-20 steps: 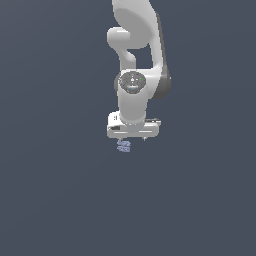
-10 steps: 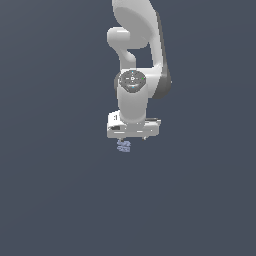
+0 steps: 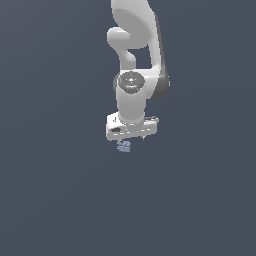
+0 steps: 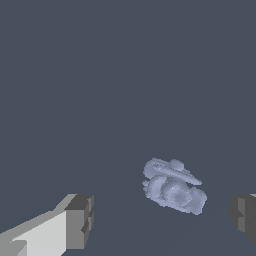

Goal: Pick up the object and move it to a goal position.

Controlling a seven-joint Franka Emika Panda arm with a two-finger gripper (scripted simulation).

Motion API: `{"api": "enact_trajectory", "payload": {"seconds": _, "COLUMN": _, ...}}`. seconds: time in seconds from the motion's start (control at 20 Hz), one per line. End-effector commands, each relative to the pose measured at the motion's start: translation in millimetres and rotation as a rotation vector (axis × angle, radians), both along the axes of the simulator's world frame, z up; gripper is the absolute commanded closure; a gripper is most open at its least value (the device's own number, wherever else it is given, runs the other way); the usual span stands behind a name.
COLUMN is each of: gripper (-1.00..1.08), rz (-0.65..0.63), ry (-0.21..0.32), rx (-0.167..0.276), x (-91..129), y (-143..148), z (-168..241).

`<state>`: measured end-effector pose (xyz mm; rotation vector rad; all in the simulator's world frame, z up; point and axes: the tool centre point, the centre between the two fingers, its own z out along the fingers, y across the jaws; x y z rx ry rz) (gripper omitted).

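The object [image 4: 173, 187] is a tiny pale blue-lavender ridged lump lying on the dark grey floor. In the wrist view it sits in the gap between my two fingers, nearer the dark-padded finger [image 4: 243, 215] than the white one [image 4: 79, 220], and touches neither. My gripper [image 4: 160, 217] is open. In the exterior view the object [image 3: 123, 146] peeks out just below the white hand of the gripper [image 3: 129, 139], which hangs straight down over it and hides part of it.
The white arm [image 3: 135, 55] rises straight up from the hand to the top of the exterior view. Plain dark grey floor [image 3: 55, 200] surrounds the object on every side.
Hardly anything differs. The wrist has shifted only a little above the object, which lies where it was.
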<state>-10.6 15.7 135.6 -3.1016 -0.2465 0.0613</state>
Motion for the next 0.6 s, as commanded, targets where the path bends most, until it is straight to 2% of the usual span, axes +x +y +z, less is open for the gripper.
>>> {"api": "enact_trajectory", "payload": {"seconds": 0.0, "gripper": -0.92, "rz": 0.047, "ry": -0.002, "rx": 0.0, "x": -1, "y": -2, "z": -2}}
{"api": "enact_trajectory", "payload": {"seconds": 0.55, "gripper": -0.92, "rz": 0.332, "ry": -0.016, "rx": -0.001, "x": -6, "y": -13, "z": -14}}
